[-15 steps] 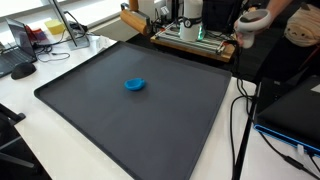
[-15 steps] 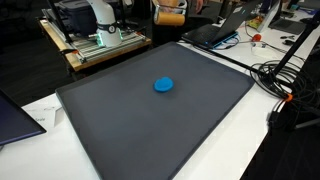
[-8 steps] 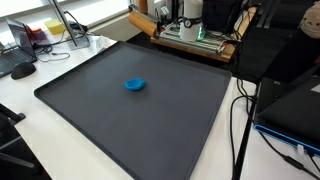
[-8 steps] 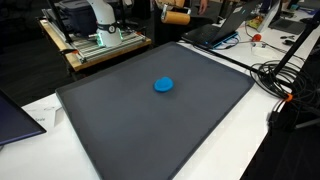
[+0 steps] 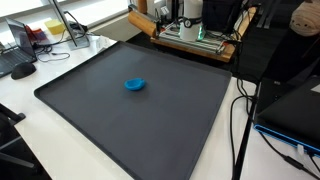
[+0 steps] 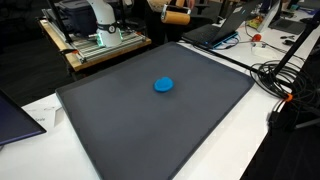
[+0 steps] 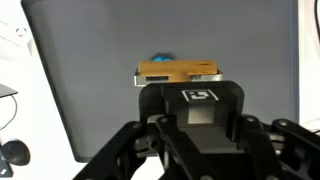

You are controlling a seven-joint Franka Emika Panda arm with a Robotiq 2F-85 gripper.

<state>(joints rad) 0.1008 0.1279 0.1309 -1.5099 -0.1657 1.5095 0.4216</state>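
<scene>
A small blue disc (image 5: pixel 135 85) lies near the middle of a large dark mat (image 5: pixel 120 125) and shows in both exterior views (image 6: pixel 163 85). In the wrist view only its top edge (image 7: pixel 160 58) peeks over a wooden roller (image 7: pixel 178 72). My gripper (image 7: pixel 178 82) is shut on that roller and holds it high above the mat. In an exterior view the roller (image 6: pixel 177 15) shows beyond the mat's far edge, well apart from the disc.
The robot base stands on a wooden board (image 5: pixel 195 38) behind the mat (image 6: pixel 100 45). A laptop (image 6: pixel 215 30) and a tangle of cables (image 6: pixel 285 80) lie to one side. A mouse (image 5: pixel 22 70) sits on the white table (image 5: pixel 70 50). A person (image 5: pixel 305 15) is nearby.
A person's hand that reached in beside the robot base has drawn back out of view. The held roller has shifted slightly sideways. The blue disc has not moved.
</scene>
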